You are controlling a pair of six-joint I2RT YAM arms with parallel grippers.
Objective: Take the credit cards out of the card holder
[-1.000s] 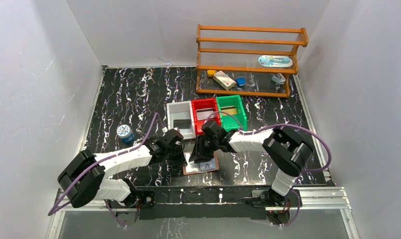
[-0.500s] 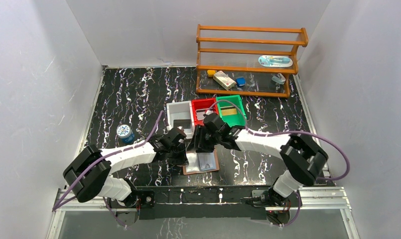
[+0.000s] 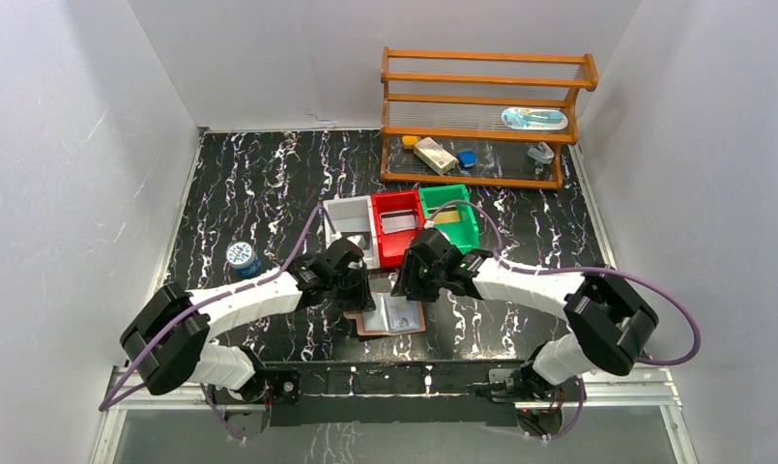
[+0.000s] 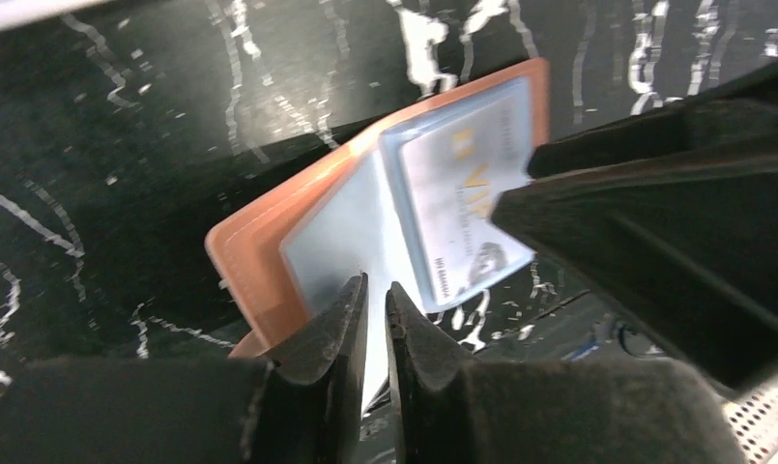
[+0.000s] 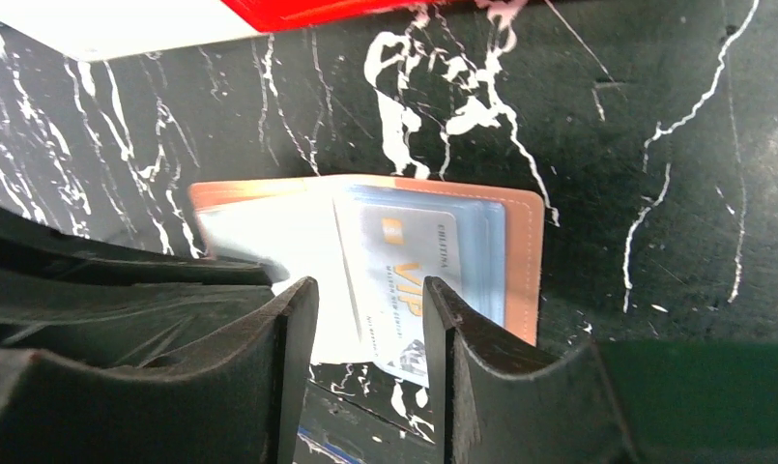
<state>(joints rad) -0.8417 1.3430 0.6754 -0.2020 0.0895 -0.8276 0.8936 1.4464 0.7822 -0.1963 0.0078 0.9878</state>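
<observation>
The card holder [image 3: 367, 324] lies open and flat near the table's front edge, tan leather with pale blue lining [image 4: 259, 261] [image 5: 522, 253]. One of the credit cards [image 4: 462, 193] [image 5: 409, 266], whitish with gold "VIP" lettering, lies inside its right pocket. My left gripper [image 3: 358, 292] [image 4: 376, 290] hovers over the holder's left half, its jaws nearly shut with only a thin slit and nothing in them. My right gripper [image 3: 412, 288] [image 5: 370, 295] is open just above the card, without gripping it.
White [image 3: 344, 215], red [image 3: 396, 205] and green [image 3: 462, 227] bins stand in a row just behind the holder, close to both wrists. A blue-capped jar [image 3: 242, 257] sits at the left. A wooden rack [image 3: 481, 116] with small items stands at the back right.
My right gripper has shifted rightward over the holder and its elbow has swung out to the right. My left gripper has crept slightly back and right. More of the card shows now.
</observation>
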